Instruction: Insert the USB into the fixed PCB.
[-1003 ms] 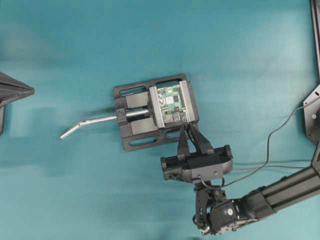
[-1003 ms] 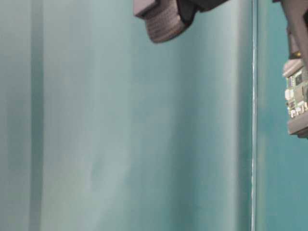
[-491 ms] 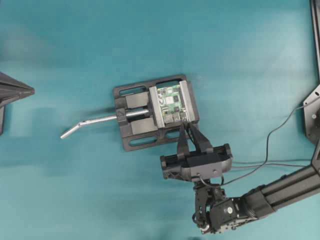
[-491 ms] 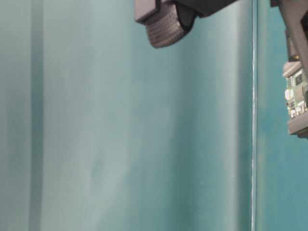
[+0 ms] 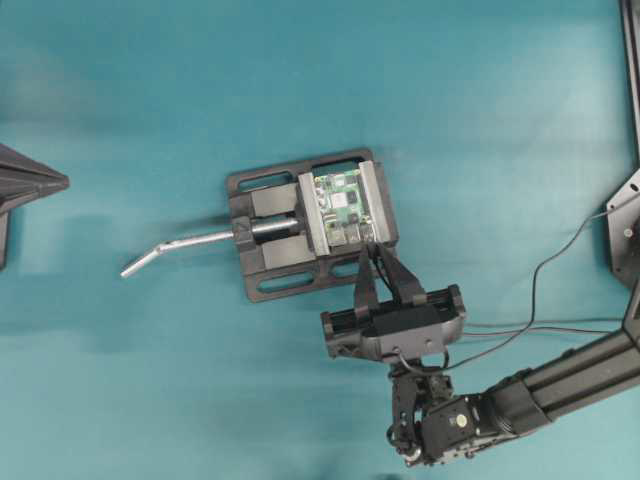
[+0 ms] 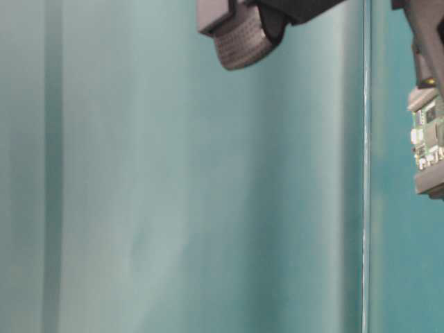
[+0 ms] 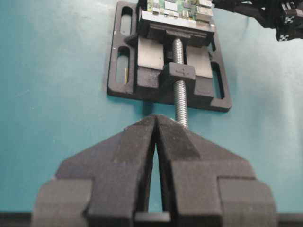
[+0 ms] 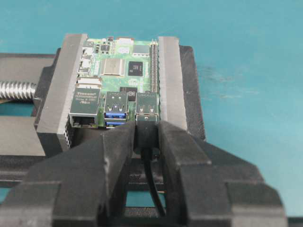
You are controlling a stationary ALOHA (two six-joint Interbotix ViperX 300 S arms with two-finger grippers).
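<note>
Teal table point(image 5: 150, 120) carries a black vise point(image 5: 268, 270) with a bent silver handle point(image 5: 160, 250) sticking out to its left. Clamped between the vise's grey blocks sits the fixed PCB point(image 5: 344, 208), a small green rectangular circuit board with silver metal ports and a black chip. In the right wrist view the board point(image 8: 118, 71) lies flat, its row of ports facing the camera: one wide silver port at left, a blue-lined pair in the middle, another silver pair at right. The right gripper point(image 8: 147, 137) has its black fingers point(image 8: 116, 146) closed on the USB point(image 8: 147, 134), a small black plug with a thin black cable point(image 8: 152, 182) trailing down toward the camera. The plug's front end meets the right-hand silver port; its metal tip is not visible, so depth of seating cannot be told. Overhead, the right gripper point(image 5: 380, 268) reaches in from the lower right to the near edge of the board. The left gripper point(image 7: 155, 137) sits well apart from the vise on the handle side, its black fingers point(image 7: 128, 151) pressed together, holding nothing. The table-level view is mostly blurred teal, with the board's edge point(image 6: 429, 139) at far right.
</note>
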